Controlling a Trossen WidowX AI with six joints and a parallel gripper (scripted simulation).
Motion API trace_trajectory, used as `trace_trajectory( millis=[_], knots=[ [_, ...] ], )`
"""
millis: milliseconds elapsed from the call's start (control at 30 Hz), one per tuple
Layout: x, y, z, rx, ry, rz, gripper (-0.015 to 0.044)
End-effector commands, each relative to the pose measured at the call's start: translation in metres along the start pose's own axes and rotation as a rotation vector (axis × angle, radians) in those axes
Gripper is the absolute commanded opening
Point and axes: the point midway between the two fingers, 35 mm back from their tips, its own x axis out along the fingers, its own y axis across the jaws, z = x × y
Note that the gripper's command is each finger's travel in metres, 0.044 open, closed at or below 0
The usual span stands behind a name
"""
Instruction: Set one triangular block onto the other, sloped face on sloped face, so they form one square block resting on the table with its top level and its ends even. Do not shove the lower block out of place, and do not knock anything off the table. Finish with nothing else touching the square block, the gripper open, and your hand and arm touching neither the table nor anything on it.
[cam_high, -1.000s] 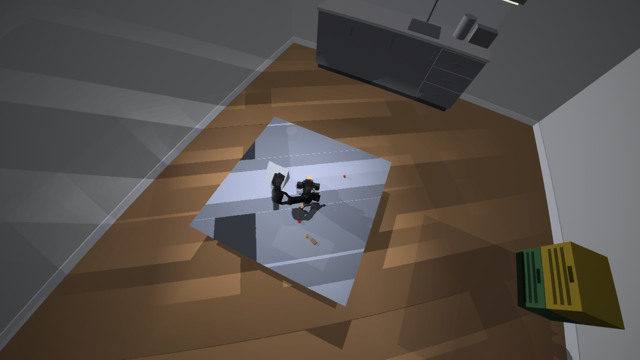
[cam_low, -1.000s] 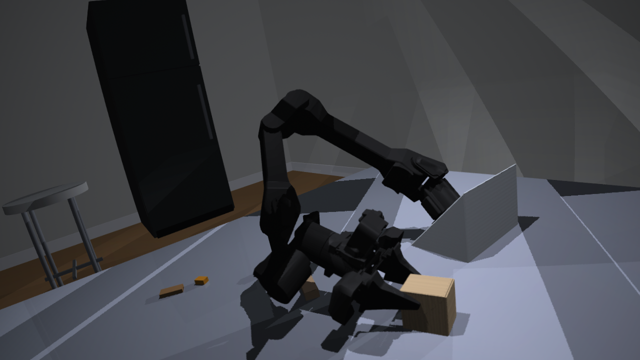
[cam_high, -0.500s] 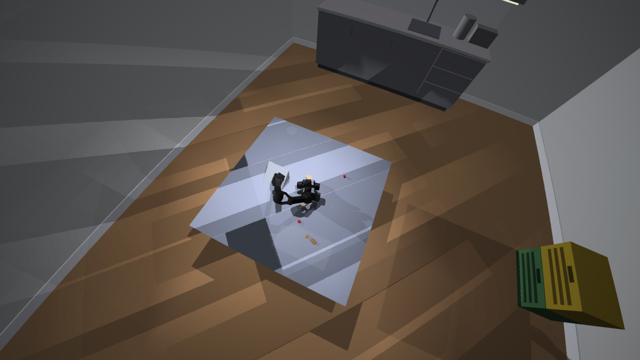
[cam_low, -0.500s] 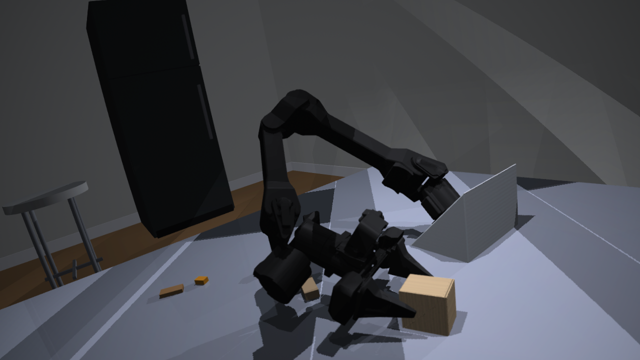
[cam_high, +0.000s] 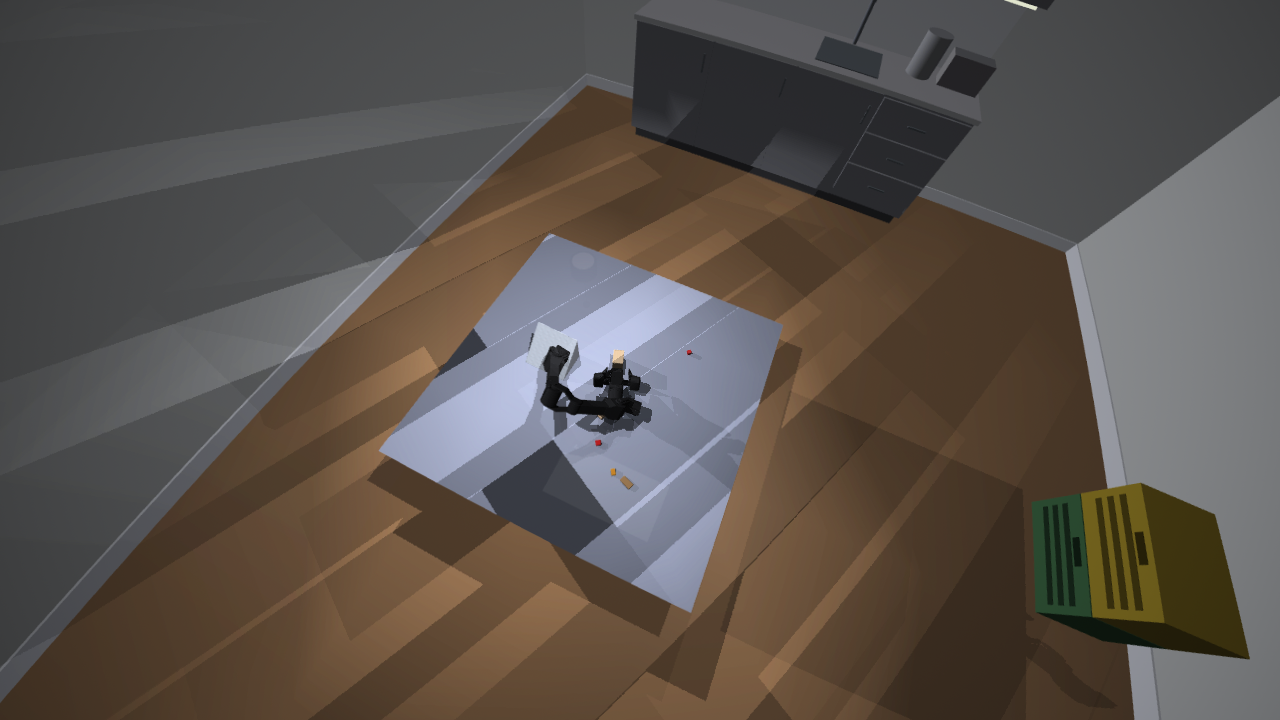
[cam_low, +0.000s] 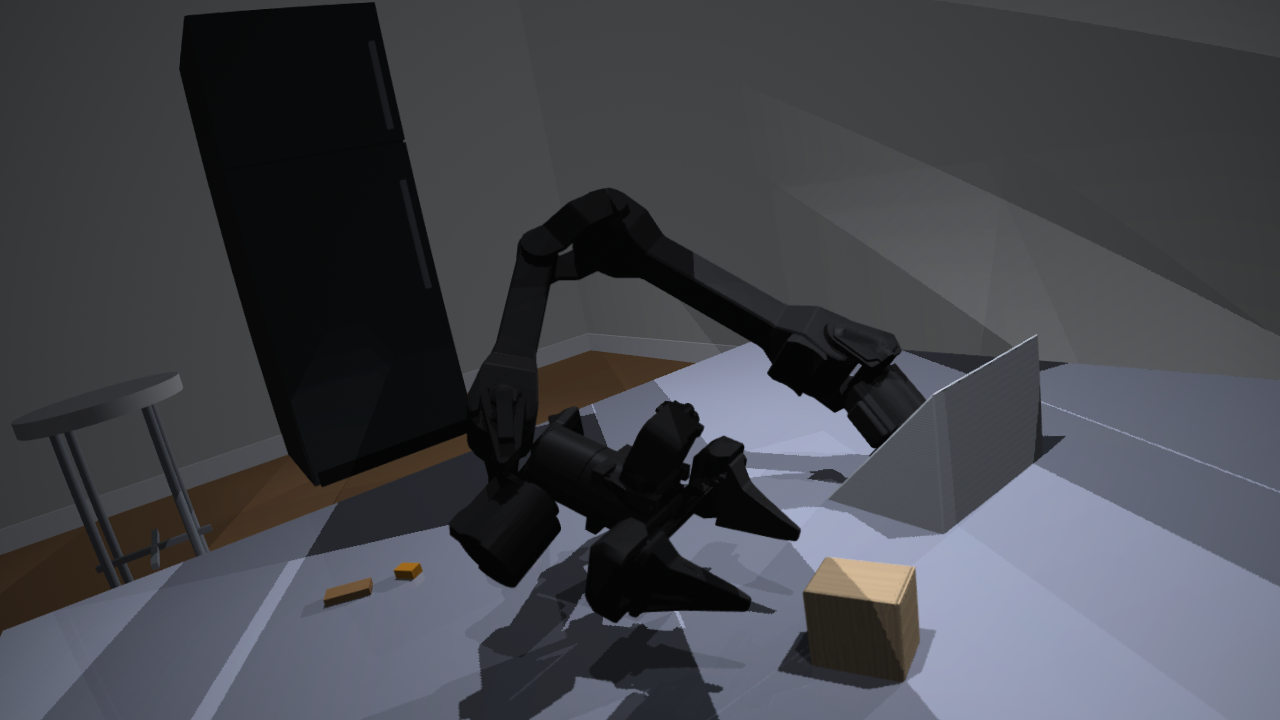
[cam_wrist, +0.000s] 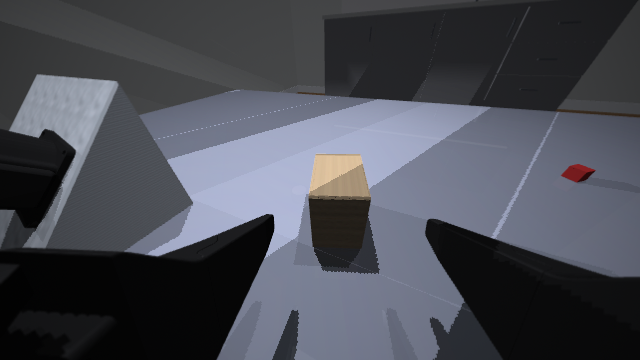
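The two triangular wooden blocks sit together as one square block (cam_high: 618, 356) (cam_low: 861, 617) (cam_wrist: 340, 180) on the table (cam_high: 447, 429) (cam_low: 1118, 555) (cam_wrist: 240, 165). Its top looks level and its ends look even; no clear gap shows at the seam. My gripper (cam_high: 617, 369) (cam_low: 774, 569) (cam_wrist: 348, 223) is open and empty. Its fingertips are back from the block, on the arm's side, with visible space between in the exterior view and the wrist view. The fingers are above the table. The block's far side is hidden.
A large pale wedge (cam_high: 539, 338) (cam_low: 989, 447) (cam_wrist: 125, 165) stands beside the arm's base. A red piece (cam_high: 689, 351) (cam_wrist: 578, 173) lies right of the block. Another red piece (cam_high: 598, 442), an orange piece (cam_high: 613, 471) (cam_low: 408, 570) and a brown bar (cam_high: 626, 482) (cam_low: 348, 591) lie behind the gripper.
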Motion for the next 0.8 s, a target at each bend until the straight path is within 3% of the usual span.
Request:
trace_trajectory(
  millis=[0,767],
  knots=[
    [-0.0512,0.0049,0.0001,-0.006,0.009,-0.010,0.0440],
    [-0.0440,0.0018,0.0001,-0.001,0.007,-0.022,0.0440]
  ],
)
